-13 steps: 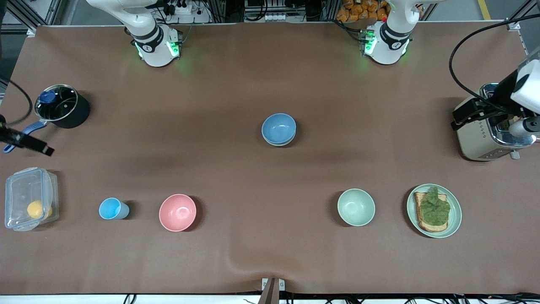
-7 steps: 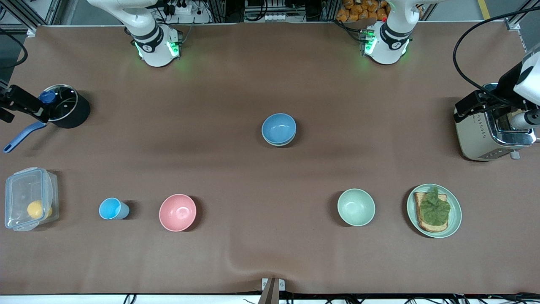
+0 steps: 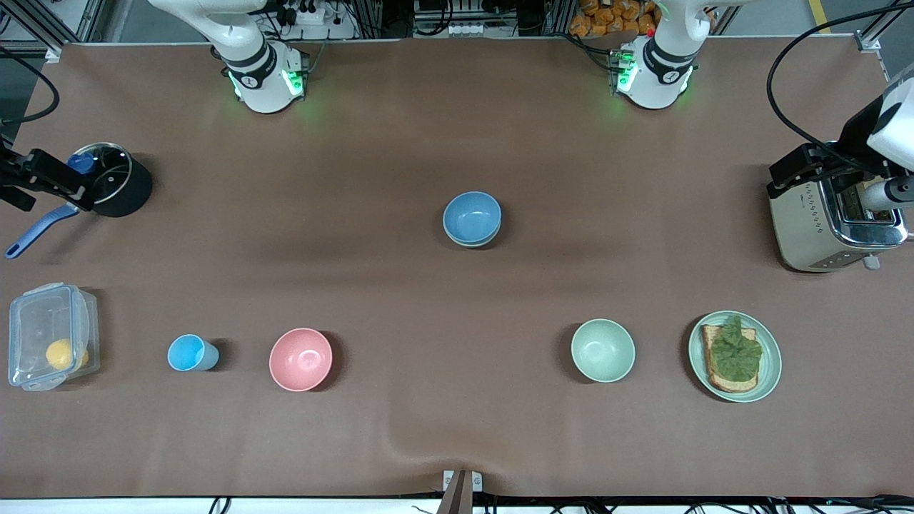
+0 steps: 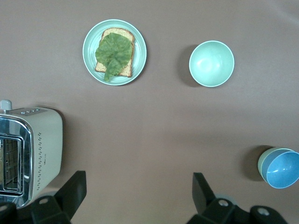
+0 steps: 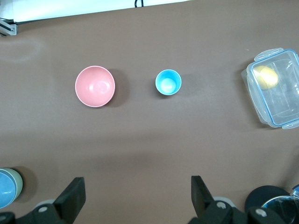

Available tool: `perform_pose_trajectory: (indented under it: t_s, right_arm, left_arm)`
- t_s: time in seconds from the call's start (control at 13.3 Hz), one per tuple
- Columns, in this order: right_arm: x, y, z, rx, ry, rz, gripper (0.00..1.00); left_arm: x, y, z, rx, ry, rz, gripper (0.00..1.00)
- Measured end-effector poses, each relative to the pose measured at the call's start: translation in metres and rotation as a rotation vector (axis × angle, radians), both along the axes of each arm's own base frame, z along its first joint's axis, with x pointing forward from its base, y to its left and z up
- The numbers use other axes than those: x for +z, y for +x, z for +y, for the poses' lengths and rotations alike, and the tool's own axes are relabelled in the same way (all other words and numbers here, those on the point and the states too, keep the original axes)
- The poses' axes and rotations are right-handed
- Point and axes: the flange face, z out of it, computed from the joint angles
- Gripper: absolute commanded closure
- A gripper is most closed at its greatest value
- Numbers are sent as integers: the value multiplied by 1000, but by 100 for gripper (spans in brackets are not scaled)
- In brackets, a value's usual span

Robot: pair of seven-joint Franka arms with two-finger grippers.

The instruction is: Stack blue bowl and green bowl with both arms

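Note:
The blue bowl (image 3: 471,216) sits nested inside the green bowl (image 3: 473,241) in the middle of the table; only the green bowl's rim shows beneath it. The left wrist view shows the same blue bowl (image 4: 282,169) in the green bowl (image 4: 262,161), and the right wrist view catches the pair at its edge, blue bowl (image 5: 5,187) in green bowl (image 5: 18,179). My left gripper (image 4: 139,187) hangs open and empty, high over the toaster. My right gripper (image 5: 138,189) is open and empty too, high beside the black pot.
A paler mint bowl (image 3: 603,350) and a green plate (image 3: 771,364) with toast lie near the front camera. A pink bowl (image 3: 300,359), a light-blue cup (image 3: 189,353) and a clear box (image 3: 43,335) lie toward the right arm's end. A toaster (image 3: 821,228) and a black pot (image 3: 118,189) flank the table.
My right gripper has swung from over the pot's blue handle to beside the pot's rim. My left gripper has drifted slightly toward the table's end over the toaster. The bowls have not moved.

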Motion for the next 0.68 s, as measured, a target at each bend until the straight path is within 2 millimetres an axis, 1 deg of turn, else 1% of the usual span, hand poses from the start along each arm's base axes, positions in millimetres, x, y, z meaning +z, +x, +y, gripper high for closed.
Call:
perform_pose_trajectory:
  t_s: [0.38,0.68]
  right_arm:
    - [-12,6,-2,-2,-5,19,0]
    - [-13,7,-1,0,-6,21,0]
  left_arm:
    - [1,-1,-6,-14,6,-3,0]
    - [2,-2,-6,-14,7,-4,0]
